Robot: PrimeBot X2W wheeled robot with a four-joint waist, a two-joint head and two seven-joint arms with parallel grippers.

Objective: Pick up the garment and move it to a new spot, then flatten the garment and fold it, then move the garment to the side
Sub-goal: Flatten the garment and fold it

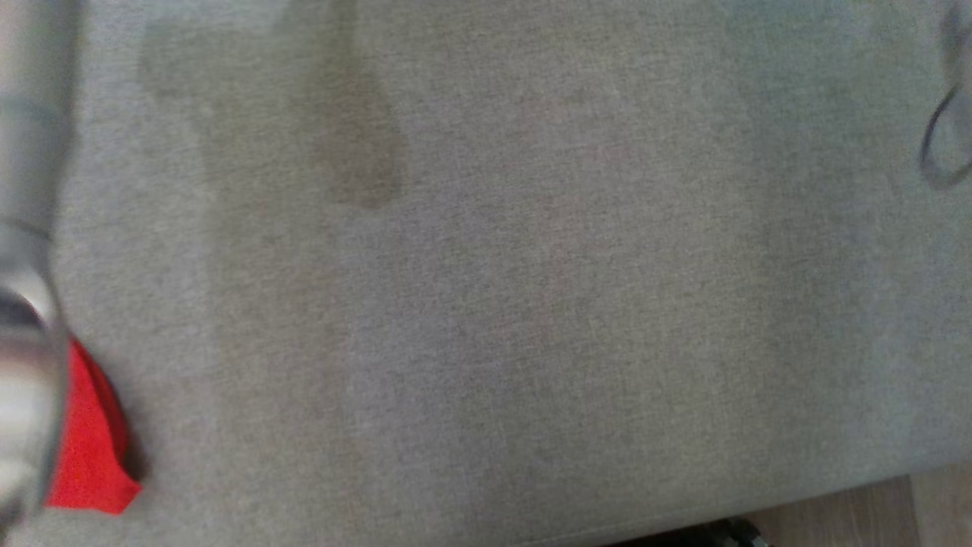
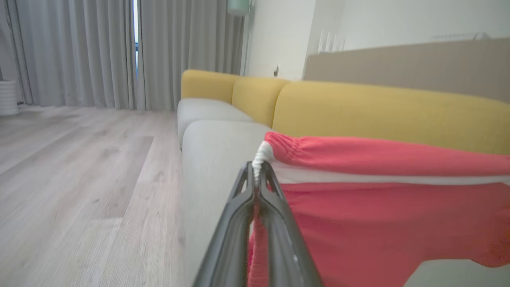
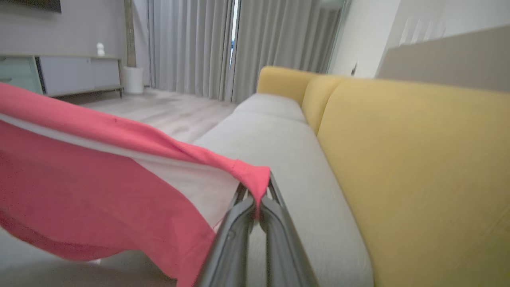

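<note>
The garment (image 2: 378,223) is red with a white band and hangs stretched in the air between my two grippers, above the grey sofa seat (image 1: 531,304). In the left wrist view my left gripper (image 2: 257,175) is shut on its gathered white-trimmed edge, and the cloth runs off to the right. In the right wrist view my right gripper (image 3: 257,195) is shut on a red corner of the garment (image 3: 79,179), which spreads to the left. The head view shows a small part of another red garment (image 1: 91,441) at the lower left, beside my blurred pale left forearm (image 1: 23,304).
Yellow back cushions (image 2: 378,107) line the far side of the sofa. Pale wood floor (image 2: 79,179) lies beyond the seat's front edge, with grey curtains (image 2: 79,52) behind it. A low cabinet (image 3: 67,73) stands by the wall. A blurred dark loop (image 1: 942,144) hangs at the head view's right edge.
</note>
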